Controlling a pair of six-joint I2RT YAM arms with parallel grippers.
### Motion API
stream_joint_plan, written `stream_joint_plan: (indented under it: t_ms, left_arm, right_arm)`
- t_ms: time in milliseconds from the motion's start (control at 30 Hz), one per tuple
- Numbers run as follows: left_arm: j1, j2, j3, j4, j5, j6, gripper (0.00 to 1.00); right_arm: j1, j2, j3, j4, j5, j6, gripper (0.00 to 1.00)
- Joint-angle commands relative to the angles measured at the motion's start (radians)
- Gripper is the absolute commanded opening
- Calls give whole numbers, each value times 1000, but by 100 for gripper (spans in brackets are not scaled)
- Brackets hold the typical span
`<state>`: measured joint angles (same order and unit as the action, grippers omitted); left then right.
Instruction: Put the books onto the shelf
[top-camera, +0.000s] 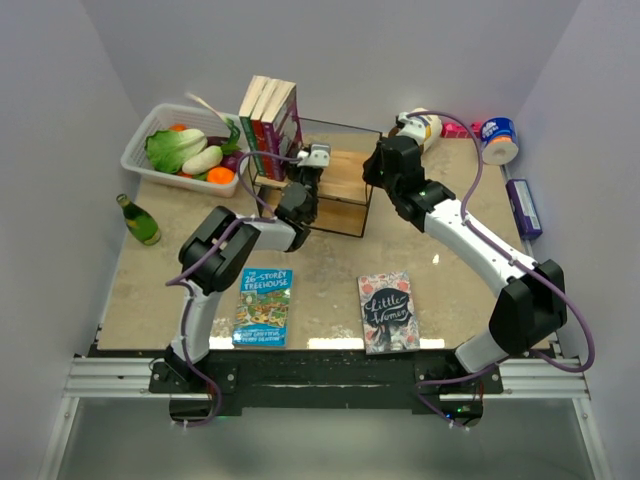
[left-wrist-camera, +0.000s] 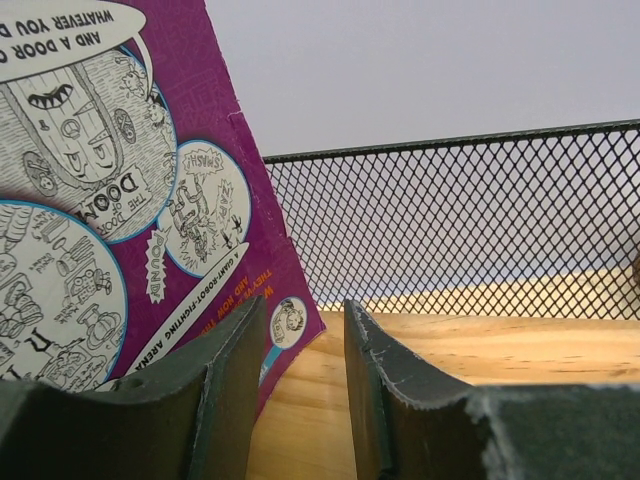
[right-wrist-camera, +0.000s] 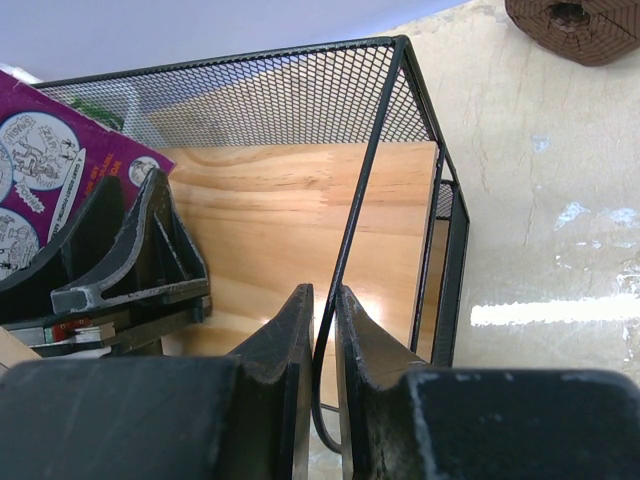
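We are bracing the shelf (top-camera: 345, 185) with the right end effector (right-wrist-camera: 322, 300). Its fingers are pinching together on the thin black wire of the frame at the right end, and we are judging that this is keeping the light rack from sliding while books are being stood inside it. The left end effector (left-wrist-camera: 302, 325) is reaching into the shelf with its fingers apart and nothing between them, only the purple book's lower corner and the wooden board showing through the gap. It is sitting just beside the purple book (left-wrist-camera: 200, 60), the innermost of the row, and we are reading this as a position for steadying that book, though from the wrist view we cannot tell whether the cover is actually touching the finger. Counting, we are finding five books. Three standing books (top-camera: 268, 112), green, red and purple, are at the shelf's left end. Two are lying flat on the tabletop (top-camera: 320, 270) near the arm bases: the Treehouse book (top-camera: 263, 307) and the Little Women book (top-camera: 388, 311), apart from each other. We are also counting one shelf and two end effectors, so two books are waiting to be shelved.
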<state>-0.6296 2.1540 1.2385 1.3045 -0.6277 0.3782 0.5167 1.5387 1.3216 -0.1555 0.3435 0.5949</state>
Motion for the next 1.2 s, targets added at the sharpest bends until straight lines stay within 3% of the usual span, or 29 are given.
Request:
stream_joint_plan:
  t_ms: [0, 633, 733, 1000, 1167]
  left_arm:
    - [37, -49, -50, 50, -23, 71, 41]
    - [33, -158, -135, 38, 22, 61, 47]
    - [30, -169, -139, 39, 23, 60, 47]
    - [16, -194, -146, 41, 29, 68, 48]
    - [7, -210, -157, 42, 34, 74, 48]
  right_arm:
    - [8, 17, -9, 27, -47, -9, 0]
    - [9, 9, -10, 31, -64, -3, 0]
    - [9, 3, -12, 37, -70, -6, 6]
    - [8, -9, 5, 24, -72, -9, 34]
    - [9, -26, 19, 7, -57, -9, 47]
